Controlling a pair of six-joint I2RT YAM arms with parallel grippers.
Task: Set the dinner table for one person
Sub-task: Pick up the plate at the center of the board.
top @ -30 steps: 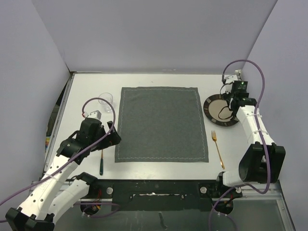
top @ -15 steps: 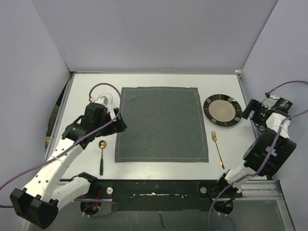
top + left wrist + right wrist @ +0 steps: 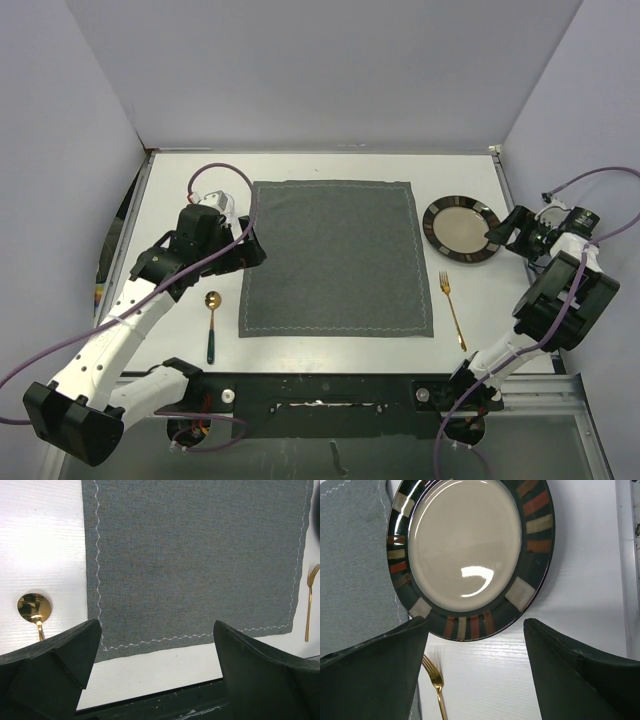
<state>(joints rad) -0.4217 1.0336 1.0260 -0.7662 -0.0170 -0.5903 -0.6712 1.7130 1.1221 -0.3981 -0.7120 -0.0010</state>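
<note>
Grey placemat (image 3: 335, 258) is being borne centrally by the white desk (image 3: 180, 190) spanning the view | right gripper (image 3: 475, 621) is being held spread, empty, over the plate (image 3: 530, 525), likely for a rim pickup | left gripper (image 3: 156, 624) likewise over the mat's left edge.

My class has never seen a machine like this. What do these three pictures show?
Two robot arms stand at the near edge of a white table, each ending in a two-finger gripper. The wide picture comes from a fixed camera above and behind them. The other two come from wrist cameras; the dark wedges are gripper fingers. On the table lie a grey placemat, a striped plate right of it, a gold fork nearer the arms, and a gold spoon on the left. The left gripper is open above the placemat, the right gripper open by the plate. Neither holds anything.
</note>
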